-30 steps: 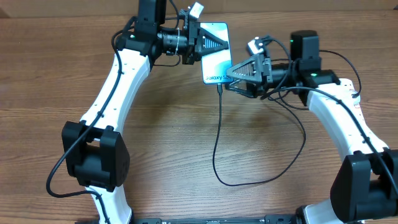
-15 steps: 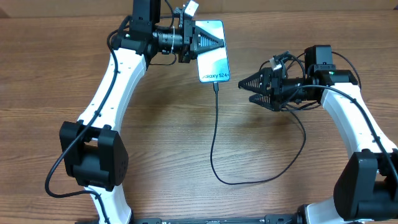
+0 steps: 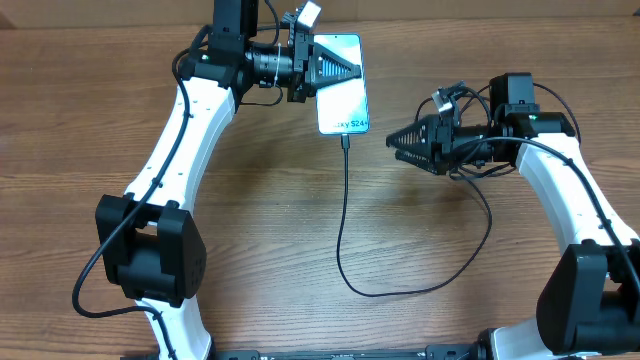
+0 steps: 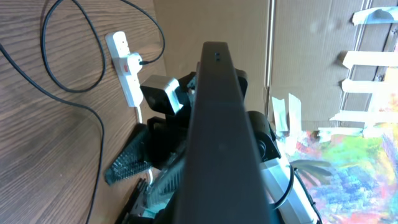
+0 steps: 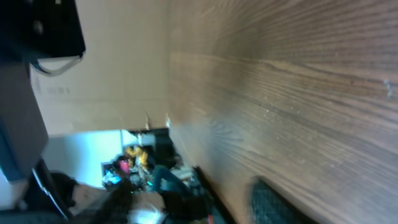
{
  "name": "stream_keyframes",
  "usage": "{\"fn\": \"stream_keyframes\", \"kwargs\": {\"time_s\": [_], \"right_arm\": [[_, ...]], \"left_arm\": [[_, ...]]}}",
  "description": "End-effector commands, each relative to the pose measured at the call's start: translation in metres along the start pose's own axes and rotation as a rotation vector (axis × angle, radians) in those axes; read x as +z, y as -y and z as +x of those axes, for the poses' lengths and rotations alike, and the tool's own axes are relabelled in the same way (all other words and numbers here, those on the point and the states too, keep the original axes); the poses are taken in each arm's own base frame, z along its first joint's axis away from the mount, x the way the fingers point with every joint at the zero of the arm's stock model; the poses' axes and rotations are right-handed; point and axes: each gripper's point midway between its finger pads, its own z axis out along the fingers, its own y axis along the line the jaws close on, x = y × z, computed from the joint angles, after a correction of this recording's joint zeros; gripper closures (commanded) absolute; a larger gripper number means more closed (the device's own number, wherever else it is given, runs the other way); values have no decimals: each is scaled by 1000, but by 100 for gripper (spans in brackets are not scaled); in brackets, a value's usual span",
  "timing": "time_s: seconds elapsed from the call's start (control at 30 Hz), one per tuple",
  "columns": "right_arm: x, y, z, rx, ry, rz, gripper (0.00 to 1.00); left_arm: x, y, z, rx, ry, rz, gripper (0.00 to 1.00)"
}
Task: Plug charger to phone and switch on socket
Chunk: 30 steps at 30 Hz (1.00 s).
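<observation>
Left gripper [image 3: 350,68] tight on phone [image 3: 345,102] (plugged)

There are two robot arms: one left arm [image 3: 190,120] and one right arm [image 3: 560,185]. I count one phone [image 3: 343,95]. There is one thin black cable [image 3: 343,220]. There is one white socket [image 4: 126,62] with one black plug [image 4: 142,61] in it. There is one wooden tabletop [image 3: 270,250].

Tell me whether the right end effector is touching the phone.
Apart. The overhead view shows a strip of bare table between the right end effector and the phone.
</observation>
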Motion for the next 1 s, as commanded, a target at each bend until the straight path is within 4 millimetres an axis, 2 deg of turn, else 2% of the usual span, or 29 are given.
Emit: {"fn": "stream_keyframes", "kwargs": {"time_s": [0.0, 0.1, 0.23, 0.43, 0.47, 0.5, 0.53, 0.6, 0.63, 0.67, 0.97], "right_arm": [[-1, -8, 2, -10, -5, -18, 78], [0, -16, 12, -53, -35, -61, 95], [-3, -42, 30, -159, -70, -216, 96], [-4, -49, 37, -158, -81, -257, 96], [-4, -51, 38, -160, -83, -266, 94], [-3, -53, 38, -162, -84, -280, 86], [-3, -56, 38, -169, -83, -293, 74], [-4, -59, 37, -184, -80, -311, 58], [-3, -59, 36, -188, -79, -311, 44], [-3, -59, 36, -193, -77, -311, 38], [3, -62, 40, -209, -98, -319, 24]], "left_arm": [[-2, 13, 7, 45, -32, 39, 96], [-2, 13, 7, 45, -32, 39, 96], [-2, 14, 7, 50, -31, 39, 96], [-1, 14, 7, 53, -31, 40, 96], [-1, 14, 7, 57, -32, 40, 96], [-1, 14, 7, 57, -32, 40, 96], [-1, 14, 7, 59, -33, 41, 96], [-1, 15, 8, 59, -40, 48, 96], [-1, 16, 9, 59, -47, 54, 96], [-1, 17, 10, 59, -49, 55, 96], [-1, 17, 11, 60, -53, 57, 96]]}}
